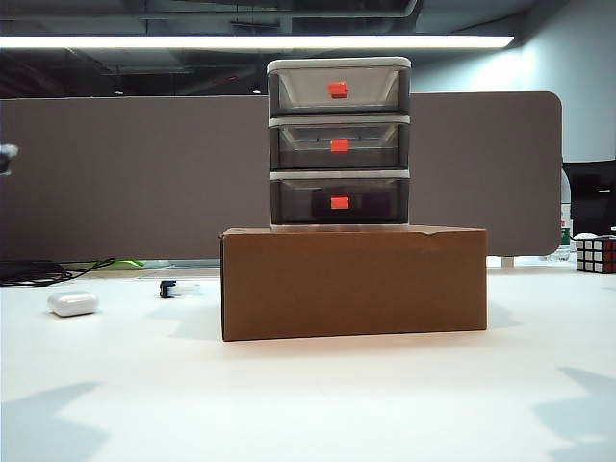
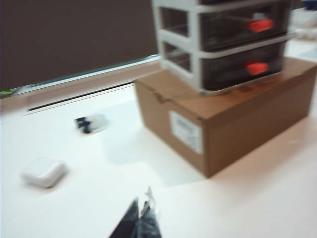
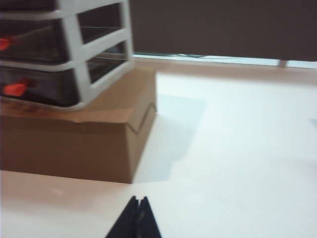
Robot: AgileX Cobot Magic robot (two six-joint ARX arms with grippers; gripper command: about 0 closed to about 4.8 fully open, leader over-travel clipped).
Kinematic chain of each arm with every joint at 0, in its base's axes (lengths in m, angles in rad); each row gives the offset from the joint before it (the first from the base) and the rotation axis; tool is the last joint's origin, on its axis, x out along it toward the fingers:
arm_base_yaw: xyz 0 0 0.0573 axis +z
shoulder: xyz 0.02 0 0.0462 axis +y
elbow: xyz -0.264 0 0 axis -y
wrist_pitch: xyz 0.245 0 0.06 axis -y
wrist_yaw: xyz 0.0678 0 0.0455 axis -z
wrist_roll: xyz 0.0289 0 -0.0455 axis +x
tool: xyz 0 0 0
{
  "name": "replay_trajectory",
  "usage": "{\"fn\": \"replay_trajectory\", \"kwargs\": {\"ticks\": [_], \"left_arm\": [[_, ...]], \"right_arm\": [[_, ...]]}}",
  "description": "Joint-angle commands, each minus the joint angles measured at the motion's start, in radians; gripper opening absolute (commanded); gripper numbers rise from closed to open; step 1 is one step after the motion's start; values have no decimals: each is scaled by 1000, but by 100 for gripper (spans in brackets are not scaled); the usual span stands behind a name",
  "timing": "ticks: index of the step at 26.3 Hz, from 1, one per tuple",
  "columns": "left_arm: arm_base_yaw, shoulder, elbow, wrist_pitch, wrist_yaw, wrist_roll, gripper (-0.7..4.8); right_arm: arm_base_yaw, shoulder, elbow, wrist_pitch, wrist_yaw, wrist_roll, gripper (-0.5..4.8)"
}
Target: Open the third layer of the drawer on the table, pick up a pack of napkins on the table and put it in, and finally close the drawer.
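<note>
The drawer (image 1: 339, 144) stands on a brown cardboard box, its three tiers all pushed in. The third layer (image 1: 339, 202) is the lowest tier, dark and translucent, with an orange-red handle (image 2: 256, 68); it also shows in the right wrist view (image 3: 44, 87). The pack of napkins is not to be seen on the table (image 1: 318, 404). My left gripper (image 2: 141, 206) hovers shut over the tabletop, left of the box and well short of it. My right gripper (image 3: 138, 199) is shut too, over the tabletop off the box's right corner. Only the tip of my left gripper shows in the exterior view.
The cardboard box (image 1: 353, 281) raises the cabinet off the table. A white earbud case (image 1: 72, 304) and a small dark-and-clear object (image 1: 175, 288) lie left of the box. A Rubik's cube (image 1: 597, 254) sits at the far right. A grey partition (image 1: 125, 173) closes the back.
</note>
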Motion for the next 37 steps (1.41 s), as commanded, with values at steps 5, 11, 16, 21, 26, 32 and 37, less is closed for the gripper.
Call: {"fn": "replay_trajectory", "kwargs": {"ticks": [5, 11, 16, 21, 26, 32, 37], "left_arm": [[540, 0, 6, 69, 483, 10, -6], [845, 0, 6, 121, 679, 9, -6], [971, 0, 6, 151, 716, -8, -5], [988, 0, 6, 154, 723, -22, -5], [989, 0, 6, 150, 737, -21, -5], [989, 0, 6, 147, 737, -21, -5], [989, 0, 6, 147, 737, -21, -5]], "right_arm": [[-108, -2, -6, 34, 17, -37, -6], [-187, -2, -6, 40, 14, -56, -6], [-232, -2, -6, 90, 10, -55, -6], [-235, -2, -6, 145, 10, -47, -5], [-235, -2, -6, 140, 10, -26, -5], [-235, -2, -6, 109, 11, -26, -5], [-235, -2, -6, 109, 11, -26, -5]]}}
